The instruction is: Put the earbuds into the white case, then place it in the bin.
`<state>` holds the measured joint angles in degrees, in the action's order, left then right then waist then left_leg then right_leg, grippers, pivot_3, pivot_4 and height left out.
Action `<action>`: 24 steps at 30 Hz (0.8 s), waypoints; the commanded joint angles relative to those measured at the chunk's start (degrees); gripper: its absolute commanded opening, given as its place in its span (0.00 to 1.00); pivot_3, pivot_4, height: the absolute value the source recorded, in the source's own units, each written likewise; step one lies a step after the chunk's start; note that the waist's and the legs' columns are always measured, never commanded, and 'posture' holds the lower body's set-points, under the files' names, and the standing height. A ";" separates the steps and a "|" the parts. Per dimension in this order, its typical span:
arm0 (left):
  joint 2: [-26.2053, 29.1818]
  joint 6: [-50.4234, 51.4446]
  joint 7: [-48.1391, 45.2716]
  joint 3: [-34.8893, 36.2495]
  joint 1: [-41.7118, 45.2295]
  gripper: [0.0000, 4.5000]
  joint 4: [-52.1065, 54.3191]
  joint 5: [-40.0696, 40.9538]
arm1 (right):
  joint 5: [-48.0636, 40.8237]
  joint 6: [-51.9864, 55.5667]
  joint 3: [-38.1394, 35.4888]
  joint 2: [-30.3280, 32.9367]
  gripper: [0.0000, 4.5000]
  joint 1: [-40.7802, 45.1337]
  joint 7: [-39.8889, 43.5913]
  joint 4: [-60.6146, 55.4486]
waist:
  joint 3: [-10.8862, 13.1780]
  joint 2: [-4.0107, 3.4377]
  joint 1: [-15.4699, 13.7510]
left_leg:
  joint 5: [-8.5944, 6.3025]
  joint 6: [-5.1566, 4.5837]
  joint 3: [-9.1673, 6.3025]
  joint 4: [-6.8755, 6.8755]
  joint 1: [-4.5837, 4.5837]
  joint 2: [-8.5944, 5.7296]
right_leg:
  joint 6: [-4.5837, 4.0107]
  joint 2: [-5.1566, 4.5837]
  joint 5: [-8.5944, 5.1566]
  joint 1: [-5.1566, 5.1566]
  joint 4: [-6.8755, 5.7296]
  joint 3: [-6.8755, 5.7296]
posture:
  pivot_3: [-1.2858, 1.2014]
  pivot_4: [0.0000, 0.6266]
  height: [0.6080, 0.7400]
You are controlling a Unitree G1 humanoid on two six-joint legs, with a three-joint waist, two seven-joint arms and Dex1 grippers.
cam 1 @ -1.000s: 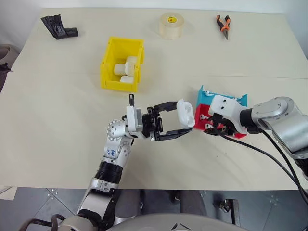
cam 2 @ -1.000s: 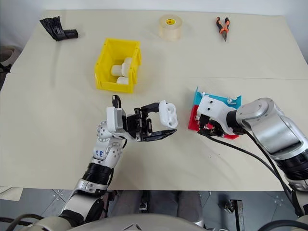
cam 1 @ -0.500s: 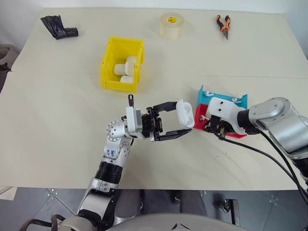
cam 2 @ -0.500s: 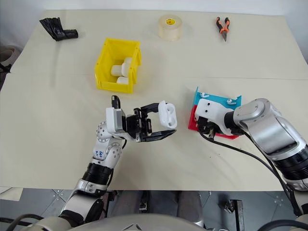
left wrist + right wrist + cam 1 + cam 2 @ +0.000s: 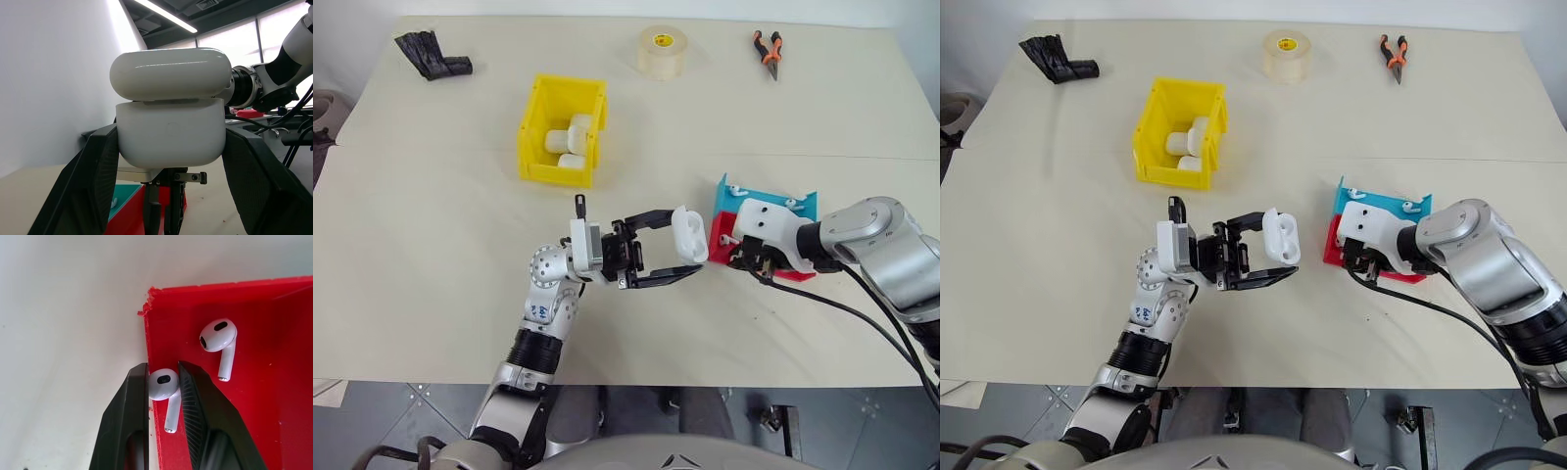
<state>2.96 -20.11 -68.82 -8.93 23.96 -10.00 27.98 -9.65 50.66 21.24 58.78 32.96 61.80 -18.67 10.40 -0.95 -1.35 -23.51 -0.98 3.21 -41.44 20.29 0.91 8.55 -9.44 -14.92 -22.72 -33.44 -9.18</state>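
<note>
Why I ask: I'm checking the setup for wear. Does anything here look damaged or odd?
The red plastic tray has a chipped, ragged corner, jagged where its edge meets the beige table. The right gripper pinches a small white earbud at that edge; a second earbud lies on the tray. Nothing else stands out.

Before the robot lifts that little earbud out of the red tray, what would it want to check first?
1. Right fingers closed on one earbud: ok.
2. Second earbud lies apart from the fingers, in the red tray: ok.
3. White case clamped firmly in the left fingers: ok.
4. Case lid open: ok.
5. Case sockets empty: cannot tell.
6. Yellow bin has room: ok, though it holds other cases.
</note>
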 commanded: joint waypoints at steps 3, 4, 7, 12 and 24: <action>-0.30 0.18 -1.09 0.18 0.16 0.62 -0.17 1.15 | -2.19 0.23 -5.64 0.11 0.12 -1.50 -0.37 -1.46 | 0.00 0.00 -0.03 | 0.00 0.00 0.00 0.00 0.00 0.00 | 0.00 0.00 0.00 0.00 0.00 0.00 | 0.52 0.24 1.00; -0.14 0.65 -1.20 0.15 0.31 0.62 -0.17 1.18 | -3.27 0.72 -7.48 0.35 0.12 -2.05 -0.35 -1.90 | 0.00 0.00 -0.09 | 0.00 0.00 0.00 0.00 0.00 0.00 | 0.00 0.00 0.00 0.00 0.00 0.00 | 0.52 0.24 1.00; 0.35 3.15 -0.93 0.15 0.79 0.62 0.08 1.56 | -7.68 -1.23 -16.15 0.26 0.12 -5.70 0.53 -2.49 | 0.00 0.00 -0.10 | 0.00 0.00 0.00 0.00 0.01 0.00 | 0.00 0.00 0.00 0.00 0.00 0.00 | 0.52 0.24 1.00; 1.17 8.76 -0.84 0.54 1.52 0.62 1.87 3.67 | -16.77 -7.11 -34.18 -5.43 0.12 -14.55 0.56 -2.51 | 0.01 0.04 -0.15 | 0.00 0.00 0.01 0.02 0.00 -0.01 | 0.02 0.00 0.01 0.03 0.00 -0.01 | 0.52 0.24 1.00; 0.88 14.15 -3.75 1.22 4.06 0.62 3.28 6.51 | -46.87 -10.40 -48.20 -30.14 0.12 -19.80 -12.55 -12.16 | 0.01 0.01 -0.09 | 0.01 0.02 0.05 0.06 -0.09 -0.01 | 0.02 0.03 0.01 0.03 -0.06 0.06 | 0.52 0.24 1.00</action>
<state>4.51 -6.22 -72.53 -7.80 26.75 -9.22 33.50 -52.26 40.50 -26.24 29.79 13.02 51.94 -27.79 10.40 -0.94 -1.45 -23.50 -0.97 3.25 -41.37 20.19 0.89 8.57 -9.41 -14.91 -22.69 -33.51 -9.13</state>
